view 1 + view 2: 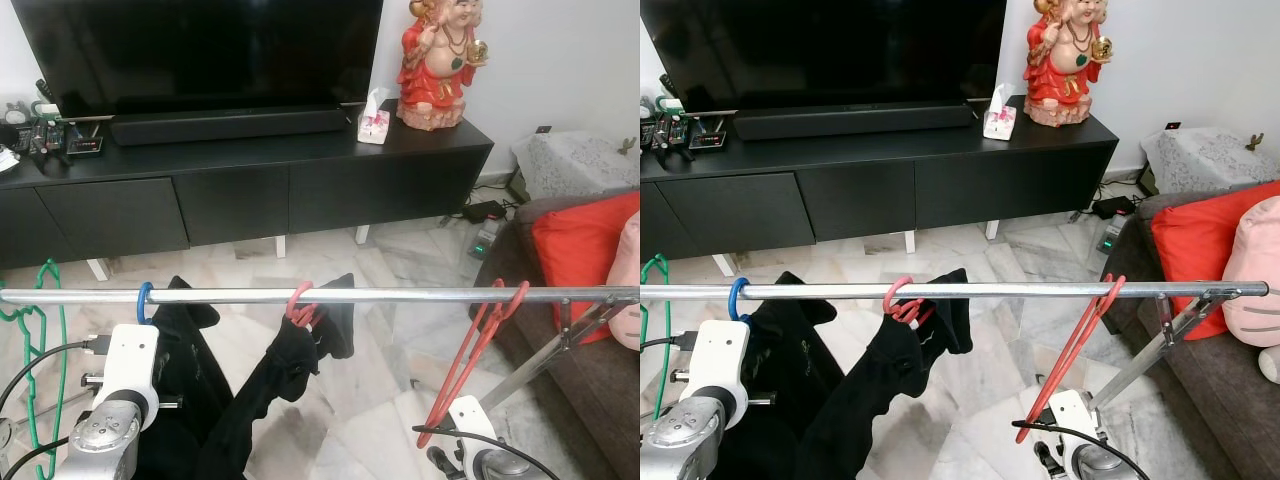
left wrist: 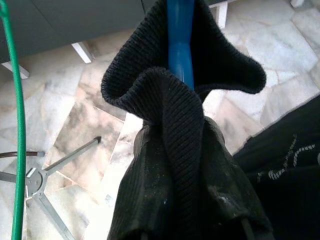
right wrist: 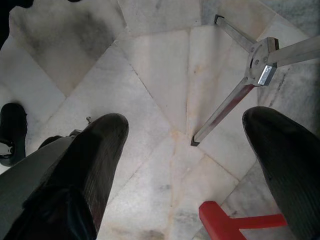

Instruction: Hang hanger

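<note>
A steel rail point(image 1: 400, 295) runs across the front of the scene, and everything here hangs from it or sits around it. At the rail's left end a green hanger point(image 1: 45, 340) dangles empty. Just right of that, a blue hanger point(image 1: 144, 300) hooks over the rail with a black garment point(image 1: 180, 380) draped on it. The left gripper point(image 2: 190, 200) is below the rail at this garment, its black fingers closed on either side of the dark knit, pinching the cloth between them. Near the rail's middle a pink hanger point(image 1: 300, 305) carries a second black garment point(image 1: 290, 370).

Toward the rail's right end the red hanger point(image 1: 470, 355) is hooked on and hangs slanted, empty, its lower end down beside the right arm. The right gripper point(image 3: 185, 150) sits beneath it with fingers spread wide apart, nothing between them — bare marble floor point(image 3: 160, 75) and the rack's folding leg point(image 3: 240, 95) lie below, a red corner of the hanger at the edge of that view.

Beyond the rail, open marble separates it from a black TV cabinet point(image 1: 250, 190); to the rail's right a sofa with a red cushion point(image 1: 585, 250) crowds in.
</note>
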Motion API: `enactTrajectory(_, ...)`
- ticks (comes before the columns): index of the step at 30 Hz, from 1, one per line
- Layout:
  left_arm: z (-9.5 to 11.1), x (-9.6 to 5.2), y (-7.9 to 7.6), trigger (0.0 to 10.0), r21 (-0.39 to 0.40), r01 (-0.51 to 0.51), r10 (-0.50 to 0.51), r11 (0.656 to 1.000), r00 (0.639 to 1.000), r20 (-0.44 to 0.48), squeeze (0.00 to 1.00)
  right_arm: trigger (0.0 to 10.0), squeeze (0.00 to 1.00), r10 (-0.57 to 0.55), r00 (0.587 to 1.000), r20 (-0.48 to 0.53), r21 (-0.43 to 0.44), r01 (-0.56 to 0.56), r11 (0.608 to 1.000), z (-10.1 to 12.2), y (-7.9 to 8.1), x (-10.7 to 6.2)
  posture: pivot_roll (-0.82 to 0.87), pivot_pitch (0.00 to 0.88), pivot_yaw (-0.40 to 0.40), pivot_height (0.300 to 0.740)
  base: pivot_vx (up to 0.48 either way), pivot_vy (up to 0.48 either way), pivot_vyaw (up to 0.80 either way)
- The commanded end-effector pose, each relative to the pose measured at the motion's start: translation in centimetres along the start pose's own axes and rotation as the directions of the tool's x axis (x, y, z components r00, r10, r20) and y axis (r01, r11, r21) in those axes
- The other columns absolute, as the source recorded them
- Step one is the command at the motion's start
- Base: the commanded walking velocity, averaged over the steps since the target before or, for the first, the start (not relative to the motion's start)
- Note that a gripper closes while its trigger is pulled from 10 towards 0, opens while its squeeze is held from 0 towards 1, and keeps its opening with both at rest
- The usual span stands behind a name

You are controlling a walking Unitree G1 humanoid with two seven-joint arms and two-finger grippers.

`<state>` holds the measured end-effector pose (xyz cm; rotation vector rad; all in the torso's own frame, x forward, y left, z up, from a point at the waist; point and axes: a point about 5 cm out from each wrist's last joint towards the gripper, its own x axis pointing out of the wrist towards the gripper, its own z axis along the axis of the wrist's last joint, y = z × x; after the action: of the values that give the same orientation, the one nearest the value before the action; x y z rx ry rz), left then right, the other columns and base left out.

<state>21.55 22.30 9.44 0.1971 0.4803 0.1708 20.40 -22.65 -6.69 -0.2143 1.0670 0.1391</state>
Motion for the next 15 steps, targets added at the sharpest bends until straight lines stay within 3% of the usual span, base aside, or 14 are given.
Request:
enactTrajectory(1,-1.3,0.2,-0.2,10.0,0.005,-0.008,0.009,1.000,1.000,-0.022,0.00,10.0,0.00,-0.007,1.000,0.008,-0.003,0.007,1.000,0.4,-0.3,0.0,-0.02,0.000,-0.077,0.732,0.000,0.000,0.00)
enactTrajectory(5,-0.7,0.5,-0.5,10.0,-0.007,-0.017,0.017,1.000,0.998,0.061,0.00,10.0,0.00,-0.006,1.000,0.008,-0.004,0.006,1.000,0.4,-0.3,0.0,-0.02,0.000,-0.075,0.732,0.000,0.000,0.00)
enactTrajectory(15,-2.1,0.6,-0.5,10.0,-0.030,-0.039,0.040,0.999,0.998,0.055,0.00,10.0,0.00,-0.007,1.000,0.008,-0.005,0.007,1.000,0.4,-0.3,-0.1,-0.03,0.000,-0.076,0.732,0.000,0.000,0.00)
